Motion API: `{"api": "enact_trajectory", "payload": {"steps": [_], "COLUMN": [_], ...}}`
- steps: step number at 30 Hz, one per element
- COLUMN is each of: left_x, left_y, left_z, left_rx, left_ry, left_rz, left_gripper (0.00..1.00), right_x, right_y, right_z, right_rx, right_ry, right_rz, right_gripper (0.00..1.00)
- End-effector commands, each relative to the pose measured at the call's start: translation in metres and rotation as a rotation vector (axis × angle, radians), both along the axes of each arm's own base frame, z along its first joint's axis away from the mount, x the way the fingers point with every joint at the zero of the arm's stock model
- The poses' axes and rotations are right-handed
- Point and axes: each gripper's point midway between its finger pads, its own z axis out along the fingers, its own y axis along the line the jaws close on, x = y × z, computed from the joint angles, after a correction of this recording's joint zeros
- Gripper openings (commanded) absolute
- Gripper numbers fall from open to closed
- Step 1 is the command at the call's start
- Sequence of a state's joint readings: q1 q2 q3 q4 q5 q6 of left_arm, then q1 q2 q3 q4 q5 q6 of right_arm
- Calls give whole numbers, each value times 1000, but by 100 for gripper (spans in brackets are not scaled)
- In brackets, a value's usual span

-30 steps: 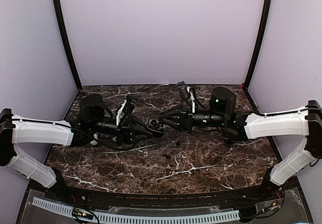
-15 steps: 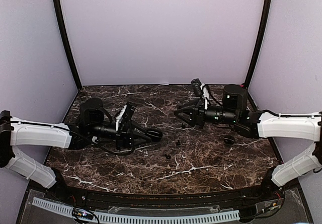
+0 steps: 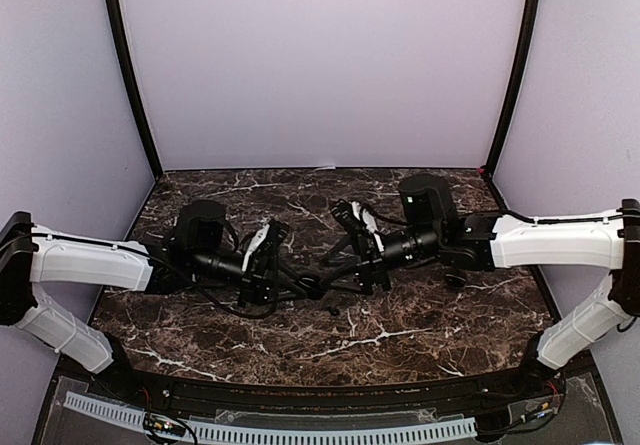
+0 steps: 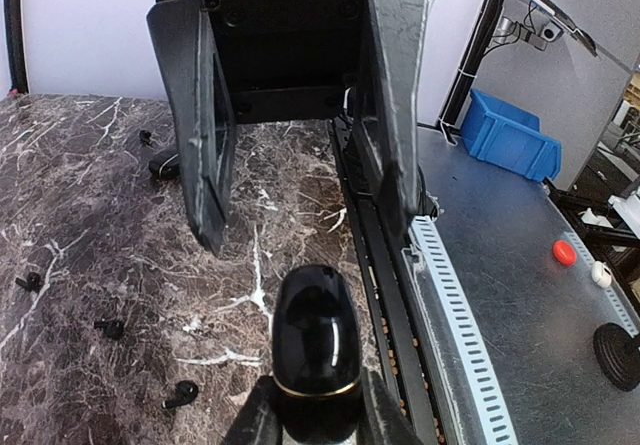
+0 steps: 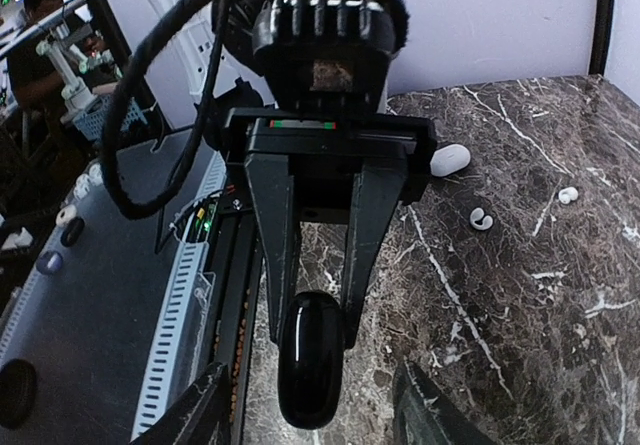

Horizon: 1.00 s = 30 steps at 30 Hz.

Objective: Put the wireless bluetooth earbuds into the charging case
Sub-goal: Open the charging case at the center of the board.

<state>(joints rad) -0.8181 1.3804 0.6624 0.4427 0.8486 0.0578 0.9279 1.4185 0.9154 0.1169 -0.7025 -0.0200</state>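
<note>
A glossy black charging case [image 4: 315, 350] with a thin gold seam, its lid closed, is held at its base by my left gripper [image 4: 315, 410], well above the table at centre [image 3: 312, 287]. My right gripper [image 5: 312, 390] faces it head-on with its jaws open. Its two fingers [image 4: 390, 125] stand either side of the case's free end [image 5: 310, 360] without visibly touching it. Several black earbuds lie loose on the marble: one [image 4: 182, 395], a second [image 4: 110, 327], a third [image 4: 30, 282]. Two white earbuds [image 5: 482, 219] [image 5: 568, 195] lie to the left arm's far side.
A white case [image 5: 450, 160] lies near the white earbuds. A second black case [image 4: 165, 165] sits on the marble under the right arm. One black earbud [image 3: 331, 309] lies just in front of the two grippers. The table's near edge has a black rail and slotted white strip [image 4: 450, 295].
My right gripper pulled back to the right rear, then returned lower to the centre opposite the case, with its jaws wider. The left arm shifted slightly, still holding the case.
</note>
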Motion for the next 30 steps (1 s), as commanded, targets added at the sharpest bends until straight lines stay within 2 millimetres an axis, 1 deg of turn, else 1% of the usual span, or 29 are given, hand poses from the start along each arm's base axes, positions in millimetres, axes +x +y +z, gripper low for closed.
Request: {"api": "enact_trajectory", "payload": {"steps": [1, 4, 7, 10, 14, 19, 23, 27, 30], "left_x": [-1, -4, -7, -14, -21, -29, -34, -35, -35], "left_y": [-4, -6, -7, -7, -5, -2, 0, 0, 0], "left_z": [4, 3, 4, 4, 3, 5, 7, 6, 6], "left_rx": [12, 18, 15, 8, 3, -12, -23, -21, -22], "left_ry": [-43, -43, -43, -45, -49, -54, -58, -59, -61], "left_rz": [-15, -34, -49, -79, -109, -141, -157, -160, -160], "left_gripper": [8, 8, 8, 8, 8, 8, 8, 8, 8], "right_x": [-3, -6, -6, 2, 12, 21, 26, 27, 29], "right_y": [9, 15, 19, 20, 19, 11, 6, 3, 3], "right_z": [-12, -17, -21, -25, -26, -25, -27, -24, -23], "right_rx": [-56, -75, -95, -119, -127, -112, -114, -102, -100], "right_ry": [-30, -29, -25, -21, -18, 7, 21, 23, 18], "right_rz": [33, 49, 57, 14, -34, -67, -84, -87, -94], "right_gripper": [58, 63, 63, 55, 48, 42, 34, 31, 31]}}
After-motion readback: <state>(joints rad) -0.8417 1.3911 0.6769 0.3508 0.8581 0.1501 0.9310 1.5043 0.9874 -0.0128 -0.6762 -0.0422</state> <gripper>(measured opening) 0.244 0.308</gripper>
